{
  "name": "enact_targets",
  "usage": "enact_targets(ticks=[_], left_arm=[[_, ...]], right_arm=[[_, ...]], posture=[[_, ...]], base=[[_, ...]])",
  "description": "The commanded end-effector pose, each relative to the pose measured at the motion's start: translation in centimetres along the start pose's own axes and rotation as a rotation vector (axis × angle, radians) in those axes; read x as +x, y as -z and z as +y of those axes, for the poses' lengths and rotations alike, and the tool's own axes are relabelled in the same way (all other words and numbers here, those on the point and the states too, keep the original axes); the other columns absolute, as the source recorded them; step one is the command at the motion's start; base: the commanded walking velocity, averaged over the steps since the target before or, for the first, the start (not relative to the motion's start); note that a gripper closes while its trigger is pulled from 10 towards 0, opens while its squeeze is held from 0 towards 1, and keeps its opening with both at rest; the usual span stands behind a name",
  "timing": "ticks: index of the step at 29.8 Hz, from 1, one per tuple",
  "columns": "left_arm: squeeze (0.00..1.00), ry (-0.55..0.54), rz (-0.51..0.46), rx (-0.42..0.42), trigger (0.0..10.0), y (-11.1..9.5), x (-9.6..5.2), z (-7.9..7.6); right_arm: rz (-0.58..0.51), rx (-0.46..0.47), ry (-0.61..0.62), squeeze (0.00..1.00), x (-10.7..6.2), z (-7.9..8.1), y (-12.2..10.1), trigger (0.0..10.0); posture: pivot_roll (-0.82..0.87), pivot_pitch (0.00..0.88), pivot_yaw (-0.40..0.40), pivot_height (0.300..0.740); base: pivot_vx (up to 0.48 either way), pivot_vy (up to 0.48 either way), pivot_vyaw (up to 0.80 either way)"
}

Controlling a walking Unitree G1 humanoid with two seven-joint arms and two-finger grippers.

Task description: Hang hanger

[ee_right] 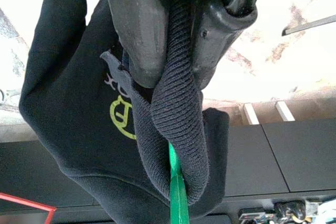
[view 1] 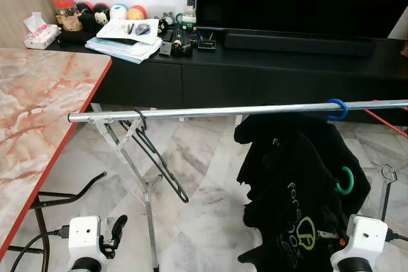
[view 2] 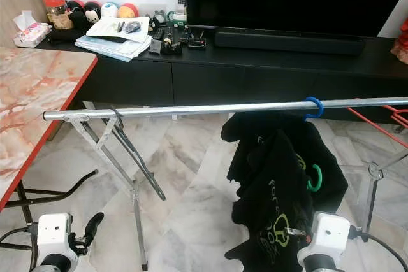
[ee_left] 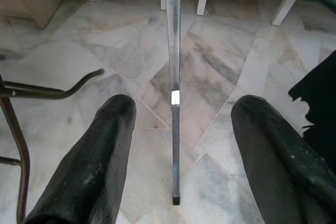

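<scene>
A silver clothes rail [view 1: 236, 111] runs across in front of me. A blue hanger hook [view 1: 336, 107] sits on it at the right, with black clothing [view 1: 299, 176] hanging beneath. A green hanger hook [view 1: 346, 181] sticks out of the black cloth lower down. My right gripper [ee_right: 176, 74] is shut on the ribbed black collar, with the green hanger [ee_right: 177, 192] running through that collar. An empty black hanger [view 1: 159, 160] hangs on the rail's left part. My left gripper [ee_left: 186, 106] is low at the left, open and holding nothing, facing the rack's leg [ee_left: 173, 77].
A marble table [view 1: 38, 106] with a red edge stands at the left. A black TV cabinet [view 1: 255, 74] with papers and small items lies behind the rail. A red hanger [view 1: 386, 122] shows at the far right. A black curved tube [view 1: 70, 195] is under the table.
</scene>
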State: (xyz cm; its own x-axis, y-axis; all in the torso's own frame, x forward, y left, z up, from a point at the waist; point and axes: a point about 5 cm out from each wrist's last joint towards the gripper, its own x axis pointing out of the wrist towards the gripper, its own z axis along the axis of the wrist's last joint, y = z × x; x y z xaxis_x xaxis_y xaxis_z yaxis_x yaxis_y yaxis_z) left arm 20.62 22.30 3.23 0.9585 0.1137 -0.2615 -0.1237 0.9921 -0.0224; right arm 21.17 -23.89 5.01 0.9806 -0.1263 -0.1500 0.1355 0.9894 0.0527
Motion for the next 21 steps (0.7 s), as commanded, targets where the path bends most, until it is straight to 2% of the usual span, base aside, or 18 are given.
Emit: enact_targets(ticks=[1, 21], left_arm=[[0.0, -0.009, 0.013, 0.001, 10.0, 0.34, -0.39, 0.33], [0.0, 0.005, 0.008, -0.009, 10.0, 0.32, -0.14, -0.08]], right_arm=[[-0.048, -0.015, 0.016, 0.0, -0.11, -0.57, -0.77, 10.0], [-0.045, -0.005, 0.017, 0.0, -0.08, -0.48, -0.57, 10.0]], posture=[[0.02, 0.092, 0.008, 0.74], [0.02, 0.061, 0.01, 0.74]], base=[[-0.247, 0.0, 0.0], [-0.289, 0.0, 0.0]])
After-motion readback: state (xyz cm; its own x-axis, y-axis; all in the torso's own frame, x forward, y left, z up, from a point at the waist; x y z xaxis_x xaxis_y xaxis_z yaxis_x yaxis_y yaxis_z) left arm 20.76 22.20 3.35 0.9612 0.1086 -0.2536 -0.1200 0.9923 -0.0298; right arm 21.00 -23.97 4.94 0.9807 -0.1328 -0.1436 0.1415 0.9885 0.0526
